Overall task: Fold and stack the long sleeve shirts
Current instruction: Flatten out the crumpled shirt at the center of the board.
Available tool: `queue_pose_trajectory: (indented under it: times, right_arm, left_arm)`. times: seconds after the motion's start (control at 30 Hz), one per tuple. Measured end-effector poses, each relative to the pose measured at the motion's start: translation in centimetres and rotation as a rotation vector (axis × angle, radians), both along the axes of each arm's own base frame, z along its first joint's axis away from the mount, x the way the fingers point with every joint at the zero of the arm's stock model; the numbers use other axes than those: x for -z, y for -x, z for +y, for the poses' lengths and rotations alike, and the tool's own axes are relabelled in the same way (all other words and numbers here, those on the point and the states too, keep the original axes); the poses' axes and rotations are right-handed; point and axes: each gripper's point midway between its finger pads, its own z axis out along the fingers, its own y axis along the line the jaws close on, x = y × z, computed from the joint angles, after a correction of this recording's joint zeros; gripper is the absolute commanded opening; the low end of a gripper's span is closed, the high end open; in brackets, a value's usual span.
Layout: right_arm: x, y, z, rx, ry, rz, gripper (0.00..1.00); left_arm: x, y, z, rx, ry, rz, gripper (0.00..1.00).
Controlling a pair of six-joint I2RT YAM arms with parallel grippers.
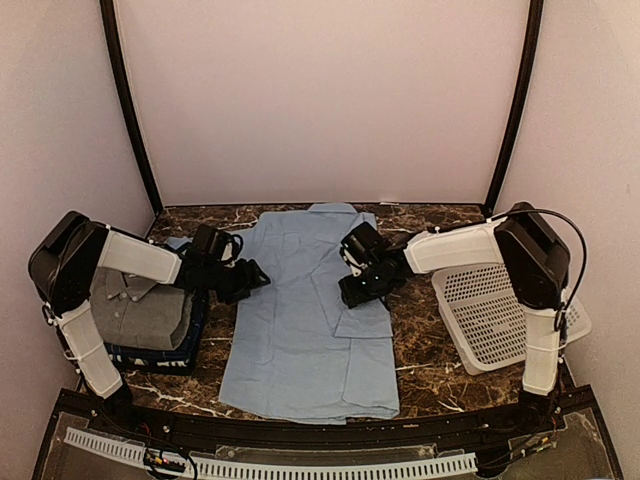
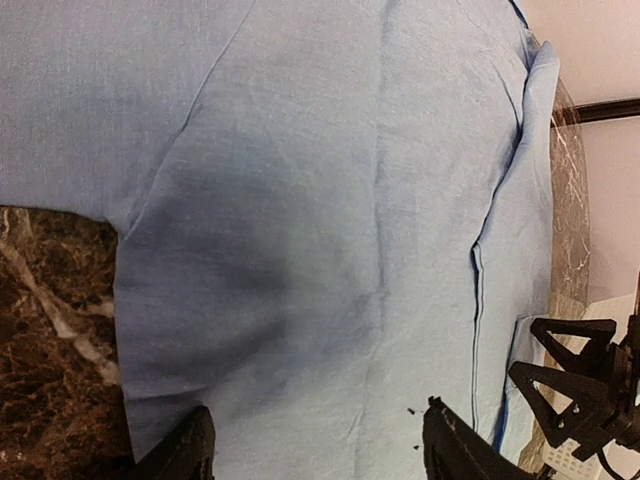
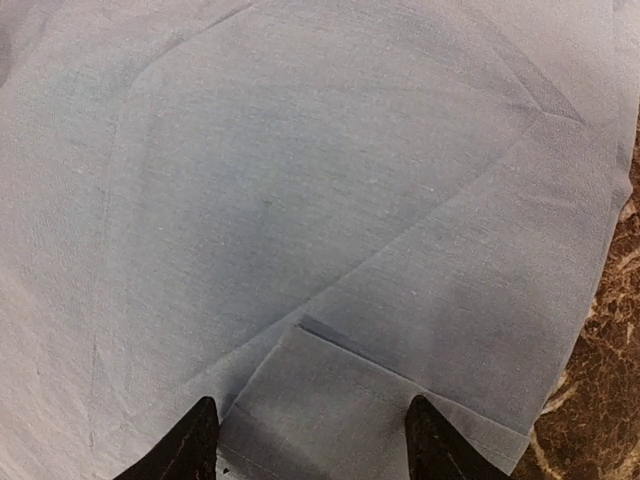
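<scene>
I'm counting three shirts on my feed: one light blue shirt [image 1: 300,330], one grey collared shirt [image 1: 140,315], one dark navy shirt [image 1: 150,357]. One white lattice basket [image 1: 500,320]. Two arms, left arm [image 1: 135,255] and right arm [image 1: 460,248]. One marble table [image 1: 420,350].

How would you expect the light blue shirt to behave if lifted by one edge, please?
Probably floppy: the light blue shirt lies flat with soft creases and would likely drape. Its folded-over sleeve may fall open. It looks thin, so probably light.
</scene>
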Motion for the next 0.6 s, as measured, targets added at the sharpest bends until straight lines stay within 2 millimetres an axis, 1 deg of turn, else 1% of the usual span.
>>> queue_pose_trajectory:
  times: [0.1,0.2,0.27,0.37,0.43,0.47,0.5,0.53,0.6]
  right_arm:
    - [-0.1,0.2,0.7,-0.002,-0.003,-0.003,0.55]
    - [-0.1,0.3,1.6,-0.005,-0.009,-0.002,0.46]
    - [-0.1,0.4,1.8,0.0,-0.012,0.0,0.39]
    - [0.0,0.3,1.8,0.009,-0.012,0.003,0.24]
    - [0.0,0.3,1.7,0.015,-0.01,0.004,0.16]
    - [0.0,0.4,1.7,0.014,-0.008,0.004,0.14]
    - [-0.1,0.3,1.6,0.016,-0.007,0.005,0.15]
    - [-0.1,0.3,1.6,0.015,-0.005,0.004,0.18]
    - [-0.2,0.3,1.5,0.02,-0.001,0.006,0.29]
  left_arm:
    - [0.0,0.0,0.8,-0.016,0.0,0.001,0.7]
    - [0.0,-0.3,1.7,-0.037,-0.001,0.002,0.69]
    - [0.0,-0.5,2.1,-0.047,-0.001,0.001,0.7]
    - [0.0,-0.5,2.4,-0.051,-0.002,0.001,0.69]
    - [0.0,-0.5,2.4,-0.05,-0.003,-0.001,0.69]
    - [0.0,-0.5,2.4,-0.049,-0.003,-0.001,0.69]
    - [0.0,-0.5,2.4,-0.049,-0.003,-0.001,0.69]
    - [0.0,-0.5,2.4,-0.049,-0.003,-0.001,0.69]
    - [0.1,-0.4,2.4,-0.049,-0.002,-0.002,0.69]
